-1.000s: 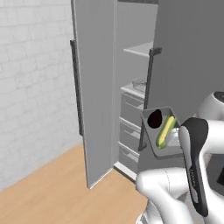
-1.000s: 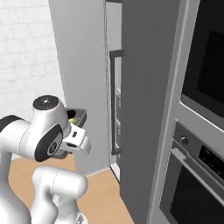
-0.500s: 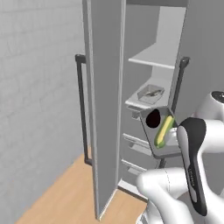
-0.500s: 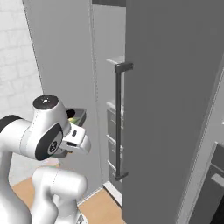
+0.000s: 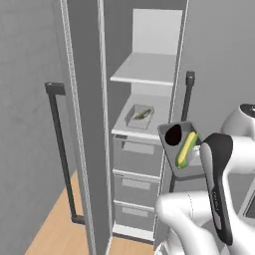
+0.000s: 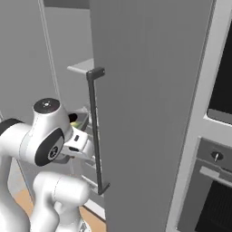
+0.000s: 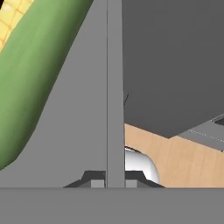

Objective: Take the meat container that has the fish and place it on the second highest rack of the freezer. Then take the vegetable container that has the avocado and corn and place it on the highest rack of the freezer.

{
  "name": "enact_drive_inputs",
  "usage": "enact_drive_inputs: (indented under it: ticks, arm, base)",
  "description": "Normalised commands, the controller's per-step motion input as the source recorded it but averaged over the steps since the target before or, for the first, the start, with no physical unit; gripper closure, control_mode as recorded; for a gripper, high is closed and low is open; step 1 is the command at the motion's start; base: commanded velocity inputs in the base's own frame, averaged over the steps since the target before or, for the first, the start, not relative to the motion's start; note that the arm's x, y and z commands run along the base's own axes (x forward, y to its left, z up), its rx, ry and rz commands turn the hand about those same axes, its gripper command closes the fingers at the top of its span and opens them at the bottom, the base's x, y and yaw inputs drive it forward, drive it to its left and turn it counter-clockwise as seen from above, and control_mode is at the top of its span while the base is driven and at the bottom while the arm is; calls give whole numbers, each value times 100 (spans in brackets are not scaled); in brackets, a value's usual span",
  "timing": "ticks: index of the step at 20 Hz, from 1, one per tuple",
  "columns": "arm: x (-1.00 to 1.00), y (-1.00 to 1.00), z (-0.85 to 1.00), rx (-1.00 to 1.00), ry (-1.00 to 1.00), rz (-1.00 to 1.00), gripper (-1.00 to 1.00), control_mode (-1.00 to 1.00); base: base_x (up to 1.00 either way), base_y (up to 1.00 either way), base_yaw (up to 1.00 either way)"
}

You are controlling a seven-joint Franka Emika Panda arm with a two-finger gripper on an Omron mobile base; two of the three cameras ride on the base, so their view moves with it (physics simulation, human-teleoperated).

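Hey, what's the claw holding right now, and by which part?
The vegetable container with the avocado and corn, gripped by its rim wall, which passes between the claw fingertips.

My views are evenly, softly lit with faint shadows and no glare; edges look slightly soft, and the corn (image 7: 39, 74) looms blurry.

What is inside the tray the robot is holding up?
The tray holds a dark avocado and a corn cob. The arm hides the tray's near end, so anything lying there is covered.
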Motion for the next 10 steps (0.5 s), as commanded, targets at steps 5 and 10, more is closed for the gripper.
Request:
enact_drive_inputs:
  ticks: [5,10]
  arm:
    - [0,0,0,0,0,0,100,100]
    - [0,0,0,0,0,0,100,100]
  base:
    - [40,33,-32]
    - [30,64,-16]
